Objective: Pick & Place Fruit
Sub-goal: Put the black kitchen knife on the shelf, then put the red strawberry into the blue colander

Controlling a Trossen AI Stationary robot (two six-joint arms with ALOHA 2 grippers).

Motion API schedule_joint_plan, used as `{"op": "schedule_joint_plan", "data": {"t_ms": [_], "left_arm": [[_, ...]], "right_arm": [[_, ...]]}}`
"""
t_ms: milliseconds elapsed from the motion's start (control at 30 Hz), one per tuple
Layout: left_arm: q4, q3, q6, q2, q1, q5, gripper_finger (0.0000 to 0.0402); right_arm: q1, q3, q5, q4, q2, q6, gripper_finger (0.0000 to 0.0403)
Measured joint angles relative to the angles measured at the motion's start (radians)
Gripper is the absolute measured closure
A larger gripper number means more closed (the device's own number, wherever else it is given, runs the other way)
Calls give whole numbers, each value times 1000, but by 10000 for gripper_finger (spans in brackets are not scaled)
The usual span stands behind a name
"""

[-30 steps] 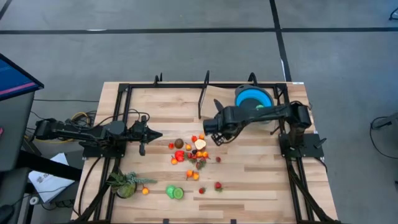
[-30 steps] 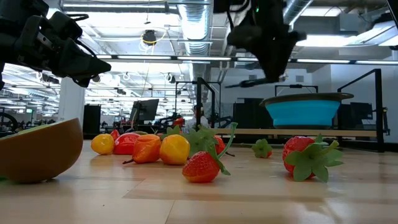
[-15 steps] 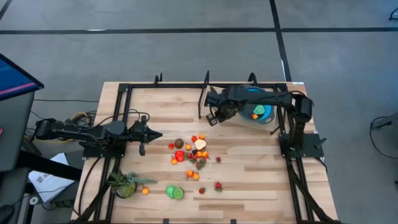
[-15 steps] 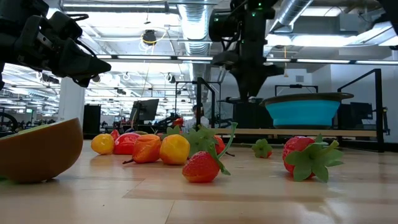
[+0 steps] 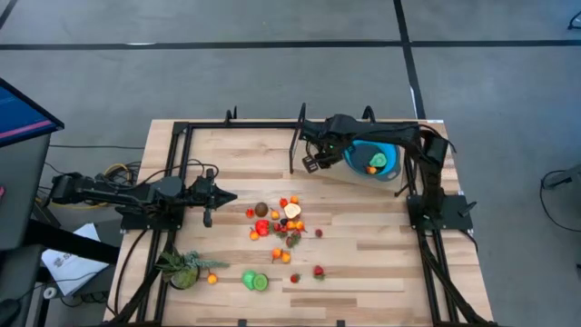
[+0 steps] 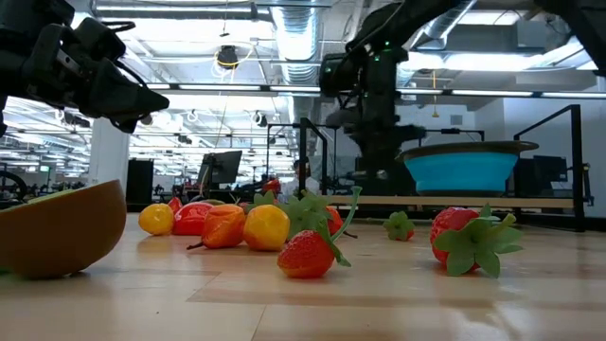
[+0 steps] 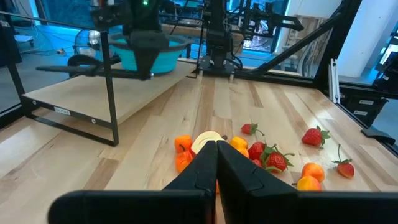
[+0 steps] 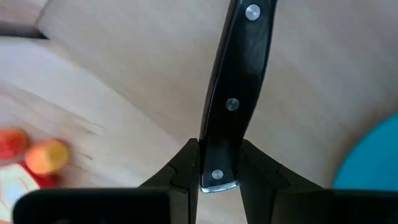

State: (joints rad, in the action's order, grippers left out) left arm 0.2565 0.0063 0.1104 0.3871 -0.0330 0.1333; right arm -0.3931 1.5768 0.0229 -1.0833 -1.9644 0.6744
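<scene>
Several small toy fruits [image 5: 277, 222], red, orange, yellow and brown, lie in a loose pile at the table's middle. They fill the foreground of the low view [image 6: 265, 227]. The blue bowl [image 5: 386, 150] stands at the far right with an orange fruit [image 5: 372, 168] inside. My right gripper [image 5: 313, 163] hangs just left of the bowl, pointing down, shut on a black-handled knife [image 8: 233, 87]. My left gripper [image 5: 227, 195] waits shut at the table's left, pointing level toward the pile. My right gripper pinches the knife's black handle at its butt end [image 8: 219, 171], next to the metal cap, between its two fingers [image 8: 186, 165]. The fingers come from above, pointing down, and lie across the handle. The knife sticks out away from them, above the table.
A spiky green plant [image 5: 182, 268] and two green fruit halves [image 5: 255, 282] lie near the front left. Two strawberries [image 5: 307, 272] lie near the front. Black frame rails [image 5: 295, 145] border the table and cross its far side. A brown half fruit [image 6: 57, 227] sits close to the low camera.
My right gripper has gone from over the fruit pile's far side toward the table's far edge, carrying the knife. It has sunk a little and turned about. It now hangs by the bowl's left side, and the arm now crosses over the bowl's far rim.
</scene>
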Motion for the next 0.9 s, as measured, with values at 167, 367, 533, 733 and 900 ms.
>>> {"op": "schedule_joint_plan", "data": {"t_ms": [167, 367, 533, 733, 900], "left_arm": [[-1, 0, 1, 13, 0, -1, 401], [-1, 0, 2, 43, 0, 0, 401], [0, 0, 2, 54, 0, 0, 401], [6, 0, 2, 54, 0, 0, 401], [8, 0, 2, 54, 0, 0, 401]], "right_arm": [[-15, 3, 0, 24, -26, -18, 331], [-28, 2, 1, 14, -38, -23, 331], [-29, 2, 4, 11, -37, -23, 331], [-28, 2, 7, 17, -37, -28, 228], [-25, 2, 8, 14, -37, -30, 167]]}}
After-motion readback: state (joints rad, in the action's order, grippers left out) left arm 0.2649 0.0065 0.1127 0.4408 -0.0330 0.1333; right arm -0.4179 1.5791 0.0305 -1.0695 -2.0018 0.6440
